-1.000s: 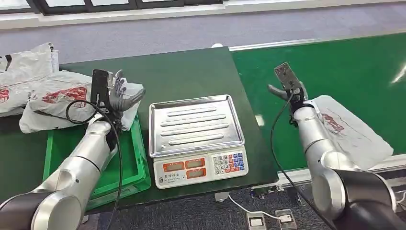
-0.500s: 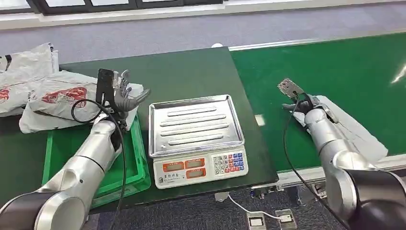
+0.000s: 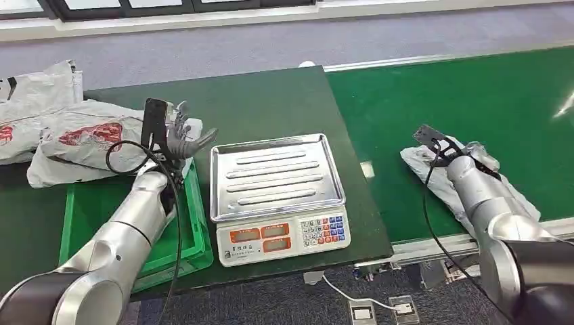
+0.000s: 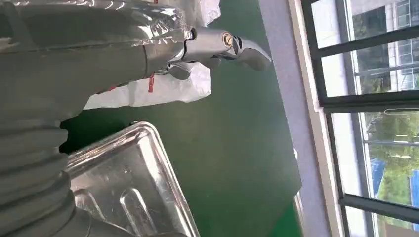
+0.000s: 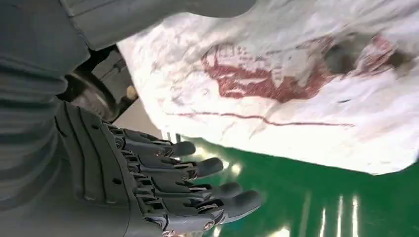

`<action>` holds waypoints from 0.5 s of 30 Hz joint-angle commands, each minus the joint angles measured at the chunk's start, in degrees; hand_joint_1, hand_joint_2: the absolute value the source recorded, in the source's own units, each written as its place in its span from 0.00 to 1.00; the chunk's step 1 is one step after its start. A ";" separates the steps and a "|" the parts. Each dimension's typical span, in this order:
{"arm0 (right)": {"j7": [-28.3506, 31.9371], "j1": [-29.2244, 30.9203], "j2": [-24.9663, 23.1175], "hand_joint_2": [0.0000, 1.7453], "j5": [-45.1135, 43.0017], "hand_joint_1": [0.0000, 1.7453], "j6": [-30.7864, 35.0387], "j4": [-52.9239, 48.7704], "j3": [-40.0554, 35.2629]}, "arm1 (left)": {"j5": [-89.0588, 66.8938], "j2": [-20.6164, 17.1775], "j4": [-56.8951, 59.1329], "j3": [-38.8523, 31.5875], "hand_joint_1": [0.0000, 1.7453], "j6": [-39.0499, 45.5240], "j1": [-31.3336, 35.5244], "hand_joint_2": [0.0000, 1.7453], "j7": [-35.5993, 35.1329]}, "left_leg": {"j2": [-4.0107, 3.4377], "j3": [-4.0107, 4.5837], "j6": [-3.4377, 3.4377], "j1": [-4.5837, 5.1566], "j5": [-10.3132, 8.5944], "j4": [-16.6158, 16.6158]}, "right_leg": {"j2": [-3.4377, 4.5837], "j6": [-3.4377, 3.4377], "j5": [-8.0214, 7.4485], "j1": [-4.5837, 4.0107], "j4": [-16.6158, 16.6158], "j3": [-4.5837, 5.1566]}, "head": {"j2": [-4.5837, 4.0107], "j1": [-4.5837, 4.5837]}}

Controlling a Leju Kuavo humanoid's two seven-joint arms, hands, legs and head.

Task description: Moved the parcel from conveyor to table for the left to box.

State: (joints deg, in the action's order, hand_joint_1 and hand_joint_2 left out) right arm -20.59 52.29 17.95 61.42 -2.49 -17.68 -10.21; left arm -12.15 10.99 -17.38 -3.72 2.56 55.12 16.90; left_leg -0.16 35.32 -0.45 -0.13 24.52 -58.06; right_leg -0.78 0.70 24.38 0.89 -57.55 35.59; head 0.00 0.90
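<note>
A white parcel [image 3: 518, 203] with red print lies on the green conveyor [image 3: 487, 88] at the right. My right hand [image 3: 466, 154] is low over its far end, and the bag looks bunched up around it. In the right wrist view the parcel [image 5: 296, 98] lies close between the thumb and the spread fingers [image 5: 197, 182], which are not closed on it. My left hand [image 3: 181, 137] hovers with fingers apart and holding nothing, over the green crate's [image 3: 101, 210] far edge, beside the silver scale [image 3: 274, 176]. Its thumb [image 4: 232, 44] shows above a white bag [image 4: 163, 89].
Several white parcels [image 3: 68, 135] are piled at the table's far left, partly over the crate. The scale's tray [image 4: 123, 182] and keypad [image 3: 325, 230] sit mid-table on the dark green table [image 3: 257, 101]. Cables and floor sockets [image 3: 379, 308] lie below the front edge.
My right hand has dropped and moved right, from above the belt down onto the parcel, which has bunched up. My left hand has drifted slightly right.
</note>
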 commanded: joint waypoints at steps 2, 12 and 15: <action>-1.64 -0.35 3.51 1.00 1.35 0.00 -1.63 3.22 -2.81 | -0.13 -0.37 1.81 2.68 0.00 0.17 1.40 1.00 -0.50 | 0.15 -0.31 -0.01 -0.08 0.07 0.14 | -0.06 -0.07 0.07 -0.08 0.22 -0.40 | 0.00 0.00; 0.63 -4.64 6.18 1.00 1.32 0.00 0.15 1.57 0.38 | 0.30 -1.16 1.81 2.08 0.00 0.12 0.23 1.00 -0.53 | 0.17 -0.32 0.01 -0.05 0.06 0.20 | -0.09 -0.08 0.06 -0.04 0.26 -0.41 | 0.00 0.00; 2.86 -9.28 6.59 1.00 1.12 0.00 1.16 0.53 2.36 | 0.26 -1.25 1.75 2.11 0.00 -0.16 -0.42 1.00 -0.26 | 0.18 -0.26 0.02 -0.06 0.09 0.16 | -0.12 -0.05 0.06 -0.05 0.24 -0.38 | 0.00 0.02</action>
State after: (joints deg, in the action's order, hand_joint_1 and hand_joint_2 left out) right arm -20.88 48.43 22.94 63.10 -2.63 -17.33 -10.27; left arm -12.11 10.75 -17.53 -3.67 2.80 54.77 16.61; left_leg -0.05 35.37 -0.40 -0.10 24.55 -58.06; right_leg -0.88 0.71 24.39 0.93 -57.53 35.57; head 0.00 0.92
